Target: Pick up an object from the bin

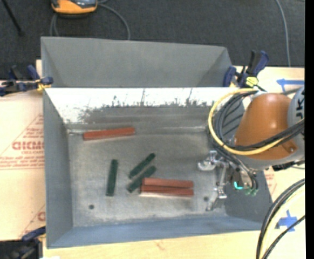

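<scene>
Gripper (211,182) position: just right of the red-brown bar (166,186), not touching it. My fingers (207,163) stand wide apart. Two dark green sticks (142,166) lie at that bar's left end.

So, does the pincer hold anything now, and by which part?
Nothing is held. The pincer is open, with nothing in it, by the right wall of the grey metal bin; the nearest long reddish-brown bar lies apart from it.
</scene>
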`<state>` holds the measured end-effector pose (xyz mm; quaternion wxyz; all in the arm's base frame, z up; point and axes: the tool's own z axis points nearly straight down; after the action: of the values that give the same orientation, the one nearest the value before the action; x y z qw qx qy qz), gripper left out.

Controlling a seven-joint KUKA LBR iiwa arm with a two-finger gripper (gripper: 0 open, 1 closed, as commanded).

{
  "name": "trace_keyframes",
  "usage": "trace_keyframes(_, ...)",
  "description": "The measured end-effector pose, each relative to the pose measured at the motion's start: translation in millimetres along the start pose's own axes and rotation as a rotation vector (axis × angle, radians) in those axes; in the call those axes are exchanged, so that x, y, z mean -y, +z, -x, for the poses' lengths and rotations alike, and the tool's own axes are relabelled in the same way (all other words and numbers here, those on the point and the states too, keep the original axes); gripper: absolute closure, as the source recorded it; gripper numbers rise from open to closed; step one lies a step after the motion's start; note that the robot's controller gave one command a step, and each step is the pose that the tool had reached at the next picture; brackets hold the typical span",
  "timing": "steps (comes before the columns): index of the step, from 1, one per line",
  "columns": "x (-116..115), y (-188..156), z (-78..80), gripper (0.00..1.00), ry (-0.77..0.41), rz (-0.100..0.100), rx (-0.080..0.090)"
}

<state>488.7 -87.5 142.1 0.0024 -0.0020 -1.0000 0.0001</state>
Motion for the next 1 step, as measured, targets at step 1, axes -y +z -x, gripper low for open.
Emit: trace_keyframes(1,-0.3,-3.4,1.3,0.00,-0.003,-0.001,0.006)
